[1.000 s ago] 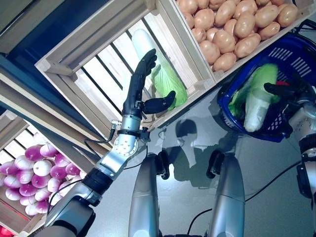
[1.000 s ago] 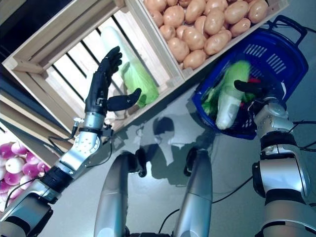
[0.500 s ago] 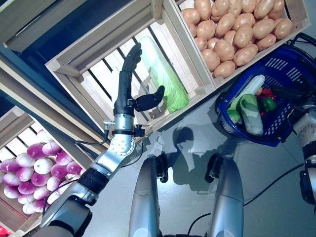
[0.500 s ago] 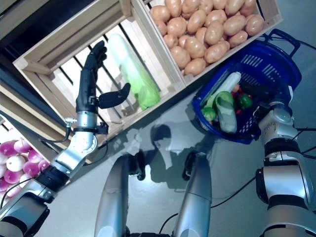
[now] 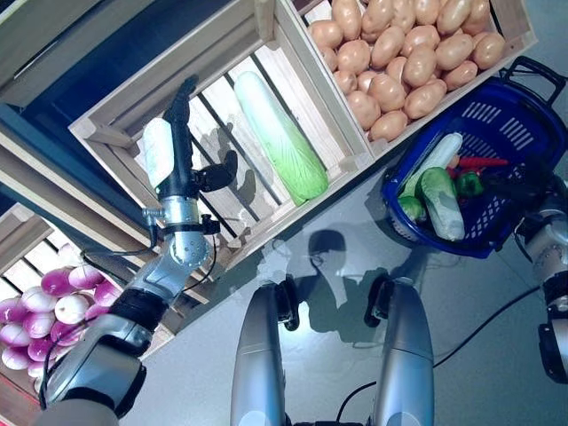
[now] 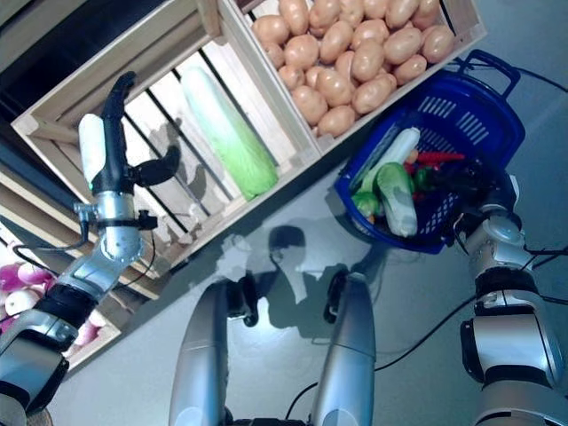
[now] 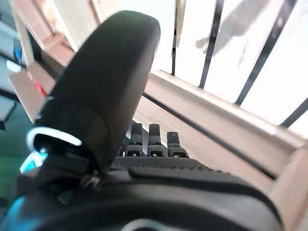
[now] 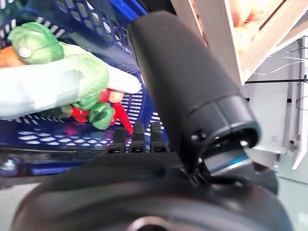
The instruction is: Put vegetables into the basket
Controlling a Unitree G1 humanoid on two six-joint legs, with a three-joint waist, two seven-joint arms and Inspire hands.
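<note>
A long pale-green napa cabbage (image 5: 277,135) lies in the slatted wooden crate (image 5: 133,98). My left hand (image 5: 180,164) stands upright to its left inside the crate, near the left wall. It is open, with straight fingers and the thumb out, and does not touch the cabbage. The blue basket (image 5: 519,133) hangs at the right. In it lie another napa cabbage (image 5: 435,161), a green vegetable (image 5: 441,202), a red chilli (image 5: 481,162) and a green pepper (image 5: 469,185). My right hand (image 6: 475,188) sits at the basket's near edge, wide open.
A crate of potatoes (image 5: 399,53) stands right of the slatted crate, just above the basket. Purple-and-white round vegetables (image 5: 40,306) fill a lower crate at the far left. Grey floor lies below.
My left hand has moved left, away from the crate's cabbage toward the crate's left wall. The cabbage in the basket has settled and the basket has stopped swinging. The camera shifted a little.
</note>
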